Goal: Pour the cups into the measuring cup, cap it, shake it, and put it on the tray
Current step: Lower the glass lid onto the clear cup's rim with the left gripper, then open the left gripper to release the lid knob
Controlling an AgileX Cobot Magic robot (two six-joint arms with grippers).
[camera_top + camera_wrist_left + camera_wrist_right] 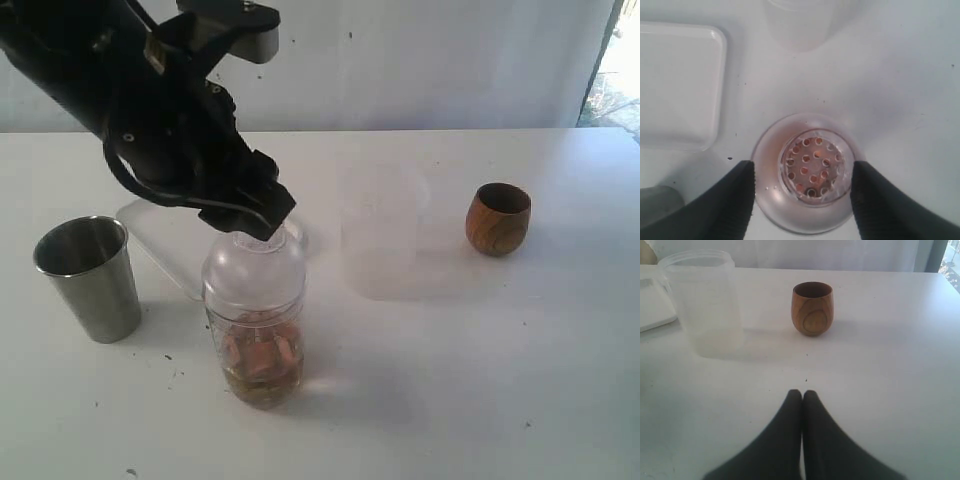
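Two steps look done, pouring and capping. At left the steel tumbler [88,275] stands upright, with the tray [675,85] behind it. The measuring cup [262,350] holds brownish contents under its domed lid [252,265]. The left claw [262,215] straddles that lid half open; I cannot tell if it grips. The wooden cup [498,217] stands far right, and the right claw [802,395] is closed and empty. Shaking and placing on the tray are left.

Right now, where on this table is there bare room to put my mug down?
The widest bare patch is front-right on the table, in front of the wooden cup and right of the measuring cup. A narrower gap lies between the frosted cup and the wooden cup. The left is crowded: tray, steel tumbler, left gripper over the measuring cup.
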